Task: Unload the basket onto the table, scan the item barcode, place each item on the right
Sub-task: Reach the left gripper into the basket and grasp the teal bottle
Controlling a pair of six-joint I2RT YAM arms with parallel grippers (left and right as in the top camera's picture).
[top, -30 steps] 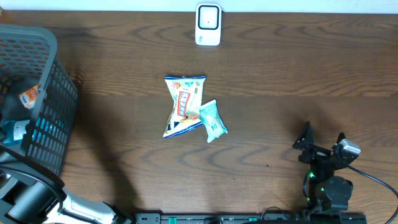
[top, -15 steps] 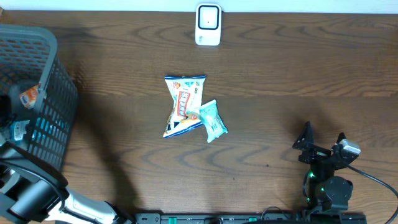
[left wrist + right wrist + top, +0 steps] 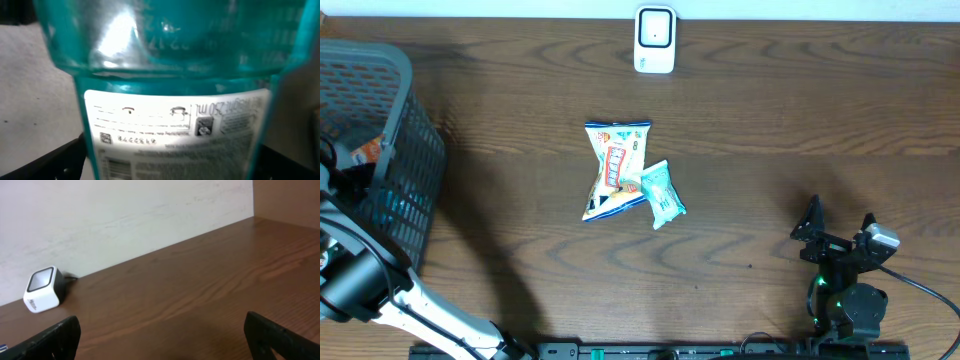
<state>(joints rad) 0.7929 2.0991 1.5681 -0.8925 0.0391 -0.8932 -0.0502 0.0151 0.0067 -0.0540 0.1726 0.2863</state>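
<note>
The right jaws gaped empty, the left jaws sat wide around the bottle [image 3: 175, 60], grip unclear, so rising straight from the basket [image 3: 415, 170] seemed safest.

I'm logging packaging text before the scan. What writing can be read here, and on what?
"250 ml": white label on the teal bottle, inverted in view.
Label's fine print, code digits: blurred.
Raised digits in the bottle's plastic: unreadable.
Print on big bag, small bag, scanner: too small.
</note>
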